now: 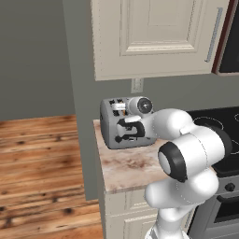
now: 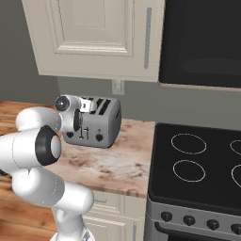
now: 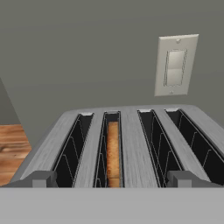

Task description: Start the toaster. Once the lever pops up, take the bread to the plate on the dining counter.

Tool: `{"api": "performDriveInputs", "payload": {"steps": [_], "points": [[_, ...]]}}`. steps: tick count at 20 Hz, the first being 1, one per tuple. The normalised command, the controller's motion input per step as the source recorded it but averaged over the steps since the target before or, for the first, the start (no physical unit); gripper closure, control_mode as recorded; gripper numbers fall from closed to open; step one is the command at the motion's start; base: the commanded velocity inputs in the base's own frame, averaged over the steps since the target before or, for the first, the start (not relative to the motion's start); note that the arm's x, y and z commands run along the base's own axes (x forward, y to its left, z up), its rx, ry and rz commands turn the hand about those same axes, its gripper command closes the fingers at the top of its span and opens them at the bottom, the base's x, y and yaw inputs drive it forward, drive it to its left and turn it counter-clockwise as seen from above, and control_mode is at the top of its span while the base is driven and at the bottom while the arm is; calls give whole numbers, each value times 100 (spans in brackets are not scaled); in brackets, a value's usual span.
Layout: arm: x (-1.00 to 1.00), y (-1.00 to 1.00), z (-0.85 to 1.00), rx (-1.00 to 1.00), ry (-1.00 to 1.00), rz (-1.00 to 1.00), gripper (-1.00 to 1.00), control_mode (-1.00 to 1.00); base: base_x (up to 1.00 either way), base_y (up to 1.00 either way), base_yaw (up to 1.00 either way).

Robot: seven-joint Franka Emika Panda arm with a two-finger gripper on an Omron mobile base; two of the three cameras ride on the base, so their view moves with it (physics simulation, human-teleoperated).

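Note:
The silver-grey toaster [image 1: 110, 127] [image 2: 101, 125] [image 3: 131, 144] stands on a marble counter [image 2: 108, 164] against the wall. One tan slice of bread [image 3: 113, 151] sits low in the second slot from the left in the hand view. My gripper [image 1: 121, 108] [image 2: 86, 105] [image 3: 111, 181] hovers just above the toaster's front top edge. It is open, its fingertips [image 3: 40, 179] spread wide, but much less than the toaster's width apart, with nothing between them. My arm hides part of the toaster's front in both base views. The plate and the dining counter are out of view.
A black cooktop [image 2: 197, 160] adjoins the counter on the right. Cream wall cabinets [image 2: 94, 37] hang overhead beside a dark appliance [image 2: 202, 42]. A wall switch plate [image 3: 175, 65] is behind the toaster. Wooden floor [image 1: 37, 163] lies to the left.

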Motion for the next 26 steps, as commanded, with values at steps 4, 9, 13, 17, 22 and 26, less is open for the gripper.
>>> {"api": "performDriveInputs", "payload": {"steps": [4, 9, 13, 17, 22, 26], "points": [[0, 0, 0, 0, 0, 0, -100, -100, 0, 0, 0], [0, 0, 0, 0, 0, 0, -100, -100, 0, 0, 0], [0, 0, 0, 0, 0, 0, -100, -100, 0, 0, 0], [0, 0, 0, 0, 0, 0, -100, -100, 0, 0, 0], [0, 0, 0, 0, 0, 0, -100, -100, 0, 0, 0], [0, 0, 0, 0, 0, 0, -100, -100, 0, 0, 0]]}}
